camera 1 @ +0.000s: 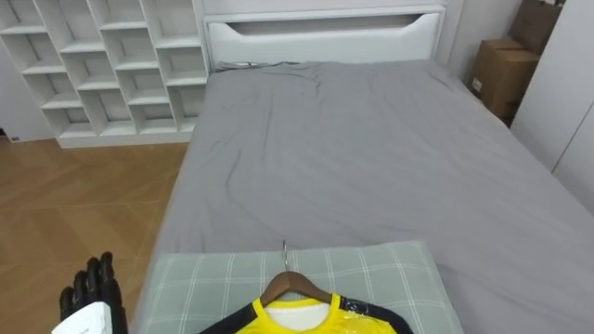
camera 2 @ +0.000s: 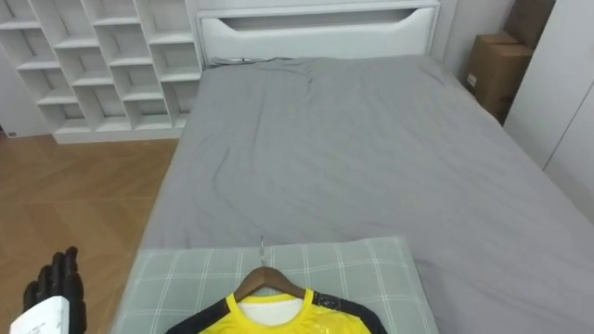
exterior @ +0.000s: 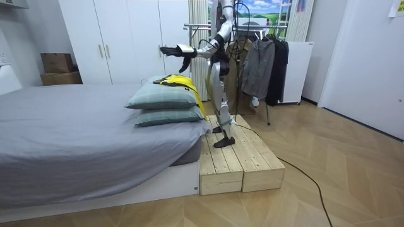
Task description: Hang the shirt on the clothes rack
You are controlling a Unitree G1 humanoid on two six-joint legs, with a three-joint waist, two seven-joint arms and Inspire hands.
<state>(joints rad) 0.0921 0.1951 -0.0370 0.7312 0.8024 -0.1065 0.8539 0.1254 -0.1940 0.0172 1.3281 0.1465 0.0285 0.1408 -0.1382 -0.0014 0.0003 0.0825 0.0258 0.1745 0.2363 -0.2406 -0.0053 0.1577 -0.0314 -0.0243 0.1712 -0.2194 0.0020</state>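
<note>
Shirt (camera 1: 306,318), yellow, light and floppy, lies on its wooden hanger (camera 1: 295,284) atop the pillow (camera 1: 390,269) on the bed (camera 1: 371,158); grasp the stiff hanger near its hook, I'd judge; left hand (camera 1: 93,292) hovers beside the pillow, fingers straight, holding nothing.

Yellow shirt (camera 2: 271,321) on wooden hanger (camera 2: 267,280), checked pillow (camera 2: 371,269), grey bed (camera 2: 353,148)

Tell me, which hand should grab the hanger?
Left, probably. The left hand is up and open just beside the pillow where the hanger lies with the shirt.
</note>
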